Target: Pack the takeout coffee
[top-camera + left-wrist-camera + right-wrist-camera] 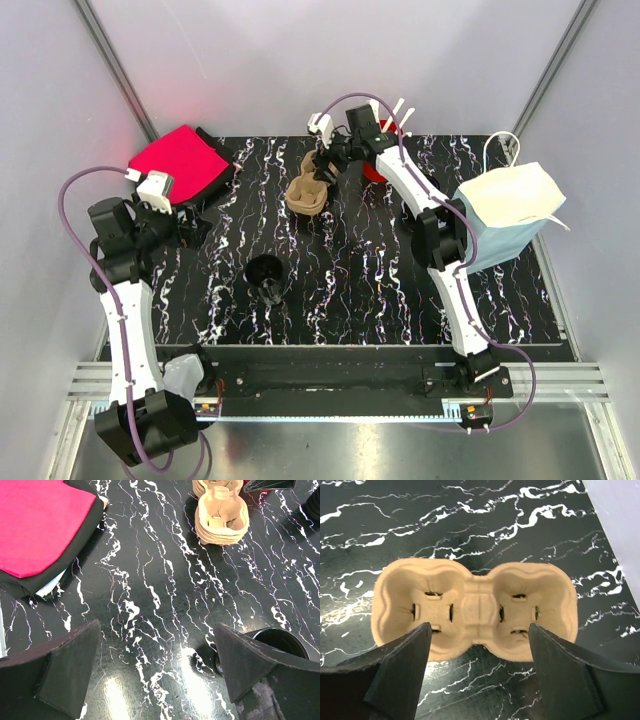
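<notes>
Marbled black table bears cup carriers just below spread right gripper.

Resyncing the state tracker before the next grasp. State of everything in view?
carrier stack: nested, upright, top wells empty.
black cup: upright, no lid seen.
red cup: upright, holds stirrers, partly hidden by the right arm.
paper bag: at the table's right edge, cannot tell if its mouth is open.
red pouch: lying flat.
left tool: open, empty.
right tool: open, over the carrier stack.
</notes>
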Controlling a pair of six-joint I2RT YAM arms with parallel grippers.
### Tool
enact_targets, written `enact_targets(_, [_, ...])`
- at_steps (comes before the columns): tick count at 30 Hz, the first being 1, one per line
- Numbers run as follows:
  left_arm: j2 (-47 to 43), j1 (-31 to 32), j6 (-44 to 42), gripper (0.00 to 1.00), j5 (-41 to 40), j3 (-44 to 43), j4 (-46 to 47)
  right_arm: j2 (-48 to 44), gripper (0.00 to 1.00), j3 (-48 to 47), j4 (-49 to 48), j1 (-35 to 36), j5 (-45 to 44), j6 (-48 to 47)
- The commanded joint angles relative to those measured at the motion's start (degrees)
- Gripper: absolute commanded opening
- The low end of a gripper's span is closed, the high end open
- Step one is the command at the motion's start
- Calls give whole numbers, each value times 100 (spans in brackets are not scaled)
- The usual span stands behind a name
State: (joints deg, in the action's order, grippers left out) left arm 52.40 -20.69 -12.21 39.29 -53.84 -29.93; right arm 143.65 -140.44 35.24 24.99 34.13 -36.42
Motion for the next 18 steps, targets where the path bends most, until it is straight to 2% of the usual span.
enact_targets(1, [42,-41,-89,99,211,6,225,101,83,-27,-88,49,252,-102])
enact_targets(13, [42,-85,-80,99,228,23,234,497,78,-185,-193,129,15,-190])
enact_targets(18, [60,-102,-80,99,246,23,225,585,71,-282,-246,129,50,-84])
